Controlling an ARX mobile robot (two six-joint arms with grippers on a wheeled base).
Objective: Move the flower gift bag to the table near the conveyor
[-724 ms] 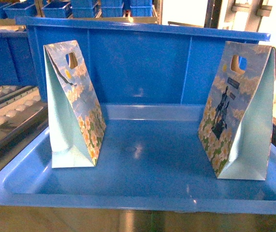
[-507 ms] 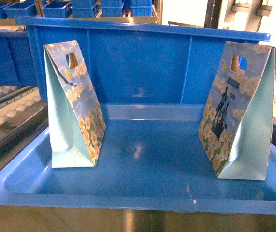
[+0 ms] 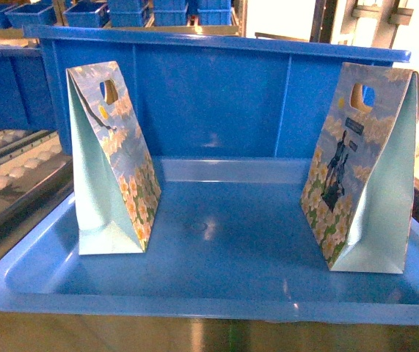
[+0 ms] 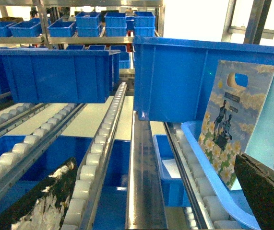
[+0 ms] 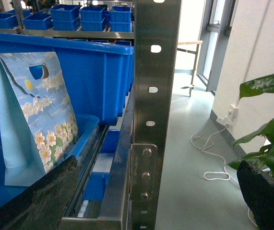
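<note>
Two flower gift bags stand upright in a blue tray (image 3: 194, 293), one at the left (image 3: 110, 161) and one at the right (image 3: 363, 169). Neither gripper shows in the head view. In the left wrist view my left gripper (image 4: 153, 191) is open and empty over the conveyor (image 4: 103, 143), with a gift bag (image 4: 237, 124) ahead on its right, apart from the fingers. My right gripper (image 5: 153, 196) is open and empty in front of a steel upright (image 5: 153, 96), with a gift bag (image 5: 36, 115) to its left. The table is out of view.
A tall blue bin (image 3: 216, 95) stands right behind the tray. Roller rails (image 3: 4, 176) run along the left, with more blue bins (image 4: 60, 72) on the racking. Right of the rack lie open floor, a white cable (image 5: 213, 158) and a green plant (image 5: 271, 120).
</note>
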